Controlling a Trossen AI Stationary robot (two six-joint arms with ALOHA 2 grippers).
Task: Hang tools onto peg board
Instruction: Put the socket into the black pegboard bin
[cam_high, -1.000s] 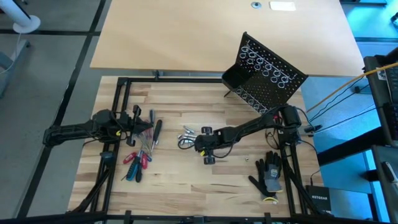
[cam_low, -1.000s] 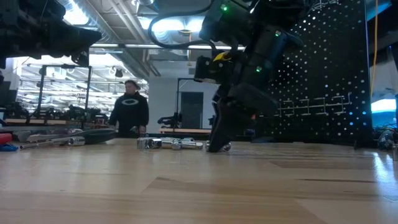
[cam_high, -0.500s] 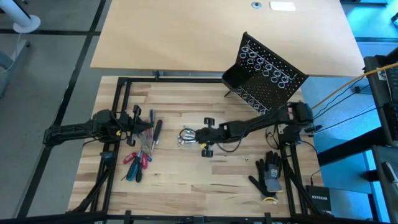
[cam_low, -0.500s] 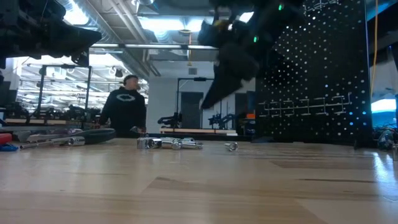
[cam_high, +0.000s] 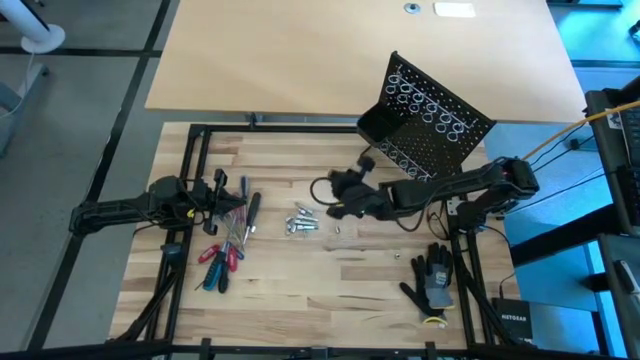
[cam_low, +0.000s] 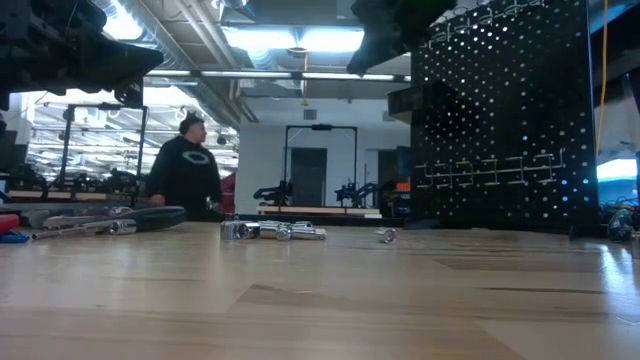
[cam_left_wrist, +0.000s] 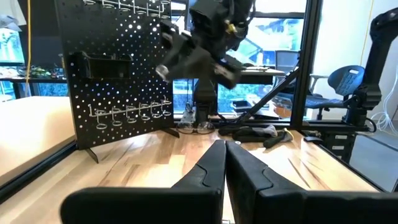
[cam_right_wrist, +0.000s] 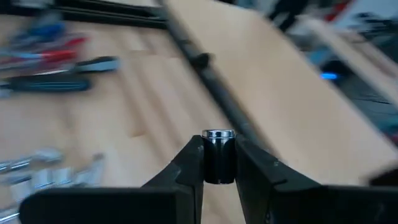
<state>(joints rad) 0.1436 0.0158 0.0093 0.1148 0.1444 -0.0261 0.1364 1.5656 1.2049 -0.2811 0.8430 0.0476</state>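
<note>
My right gripper hangs above the table's middle, in front of the peg board, and is shut on a small dark bit with a silver rim. The black perforated board stands on thin legs at the far right. Several silver bits lie loose on the wood, with one more a little apart. Screwdrivers with red, blue and black handles lie at the left. My left gripper waits shut just beyond them, its fingers together. My right gripper pinches the bit's dark barrel between its two fingers. The silver-rimmed end sticks out past the fingertips. The fingers come from the table's right and slant slightly down. The bit is lifted clear of the table.
A black-and-grey glove lies at the near right by the frame rail. A pale desk top lies beyond the far edge. A person stands in the room behind. Bare wood stretches across the near middle.
My right gripper has risen from the table beside the silver bits, carrying the small bit up and toward the far edge and the peg board. It has tipped from pointing steeply down to nearly level. A loose bit left on the table has rolled slightly.
</note>
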